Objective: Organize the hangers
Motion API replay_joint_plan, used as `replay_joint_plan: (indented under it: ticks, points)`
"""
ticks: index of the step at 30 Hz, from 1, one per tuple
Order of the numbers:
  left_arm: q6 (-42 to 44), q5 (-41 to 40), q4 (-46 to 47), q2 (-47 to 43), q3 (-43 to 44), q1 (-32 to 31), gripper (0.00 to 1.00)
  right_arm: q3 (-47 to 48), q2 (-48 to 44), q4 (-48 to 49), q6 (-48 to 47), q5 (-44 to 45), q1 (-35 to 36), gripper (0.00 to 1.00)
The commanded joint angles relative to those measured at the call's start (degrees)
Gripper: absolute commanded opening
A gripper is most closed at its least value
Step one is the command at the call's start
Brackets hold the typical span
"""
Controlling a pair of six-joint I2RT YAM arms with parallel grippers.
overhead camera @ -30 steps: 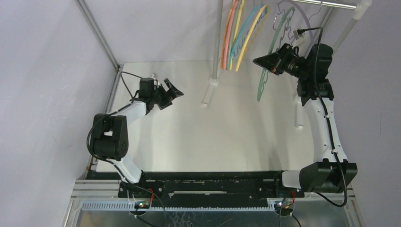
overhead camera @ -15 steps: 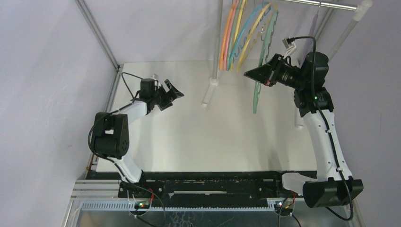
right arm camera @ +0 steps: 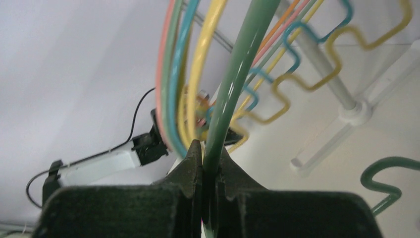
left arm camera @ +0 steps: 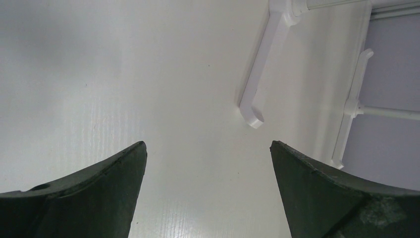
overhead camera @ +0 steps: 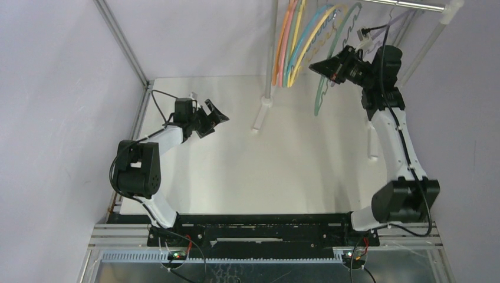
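Note:
My right gripper is shut on a green hanger and holds it up beside the rack rod. In the right wrist view the green hanger runs up from between the closed jaws of the right gripper. Several hangers, orange, pink, yellow and blue, hang bunched on the rod just left of it, and they also show in the right wrist view. A pale purple hanger hangs further right. My left gripper is open and empty, low over the table; its jaws stand wide apart in the left wrist view.
The white rack stands at the back of the table on a left pole and a right pole, with feet reaching forward. One rack foot lies ahead of my left gripper. Grey walls close in left and right.
My right gripper has carried the green hanger back and slightly to the left, closer to the bunch of hangers on the rod. The left arm has not moved.

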Motion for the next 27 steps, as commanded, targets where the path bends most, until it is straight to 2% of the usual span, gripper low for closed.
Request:
replay_joint_plan:
  ticks: [1,9,18,27]
  points:
    - [1.7,0.4,0.7,-2.9,-0.3,0.4,0.99,7.1,5.1,11.5,3.5,2.6,-0.7,0.00]
    - [1.7,0.1,1.0,-2.5,-0.1,0.6,0.99,9.9,9.9,21.6,11.3,2.6,-2.2,0.00]
    - [1.2,0.3,1.3,-0.4,0.4,0.8,0.99,9.8,8.3,20.1,9.1,2.6,-2.6,0.00]
    - [1.4,0.4,1.1,0.2,1.3,0.7,1.00,11.5,12.6,21.9,16.7,8.9,-3.8,0.00]
